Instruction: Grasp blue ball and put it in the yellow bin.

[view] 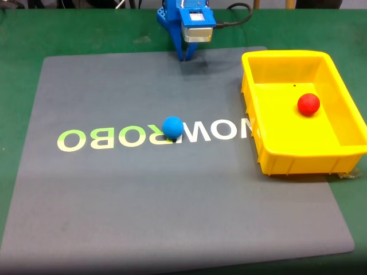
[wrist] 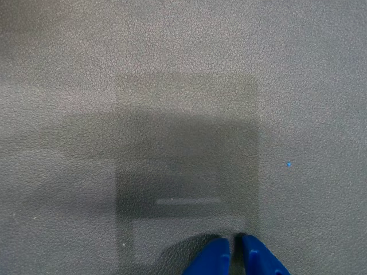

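With my hand [view: 186, 56] nearly closed at upper centre of the fixed view, and the blue ball [view: 172, 127] at mat centre, a narrow approach could knock it rolling away from the yellow bin [view: 345, 91].

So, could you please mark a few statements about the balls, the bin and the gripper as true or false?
1. The blue ball lies on the grey mat, over the printed lettering. True.
2. The yellow bin holds nothing. False: a red ball lies inside it.
3. The gripper holds the blue ball. False: it hangs at the mat's far edge, well away from the ball, with nothing in it.
4. In the wrist view the fingertips stand almost together. True.
5. In the fixed view the bin stands left of the blue ball. False: it stands to the right.
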Robot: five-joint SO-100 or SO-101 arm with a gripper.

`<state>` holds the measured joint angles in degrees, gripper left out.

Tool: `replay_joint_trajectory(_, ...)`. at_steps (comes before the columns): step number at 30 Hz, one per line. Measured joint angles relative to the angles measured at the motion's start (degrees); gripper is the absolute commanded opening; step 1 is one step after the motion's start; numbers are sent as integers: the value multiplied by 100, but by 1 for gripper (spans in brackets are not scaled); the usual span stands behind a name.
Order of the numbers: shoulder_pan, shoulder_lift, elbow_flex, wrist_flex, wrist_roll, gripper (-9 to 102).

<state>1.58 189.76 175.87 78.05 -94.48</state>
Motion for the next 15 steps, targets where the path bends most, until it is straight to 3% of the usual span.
replay_joint_trajectory(15,-70,18,0,44,237,0)
